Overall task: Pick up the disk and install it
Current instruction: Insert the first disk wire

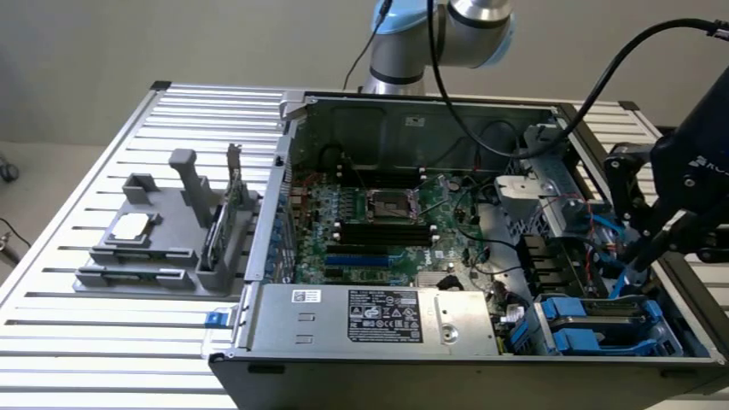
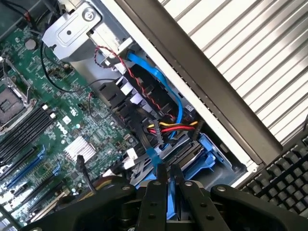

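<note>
The disk (image 1: 598, 314) lies flat in the drive bay at the near corner of the open computer case, on the exterior view's right, its grey metal framed by the blue carrier. My gripper (image 1: 640, 259) hangs just above the bay, pointing straight down. In the wrist view the two black fingers (image 2: 161, 175) stand close together with only a thin slit between them, right over the blue carrier (image 2: 207, 156). My gripper (image 2: 168, 169) is nearly shut, most likely on something thin. I cannot tell whether the fingertips touch the carrier.
A red-yellow-black power lead (image 2: 168, 126) and a blue data cable (image 2: 159, 77) run beside the bay. The motherboard (image 1: 376, 213) and power supply (image 1: 376, 316) fill the case. A grey fixture (image 1: 160, 239) stands on the slatted table, and a keyboard (image 2: 284, 178) lies outside the case wall.
</note>
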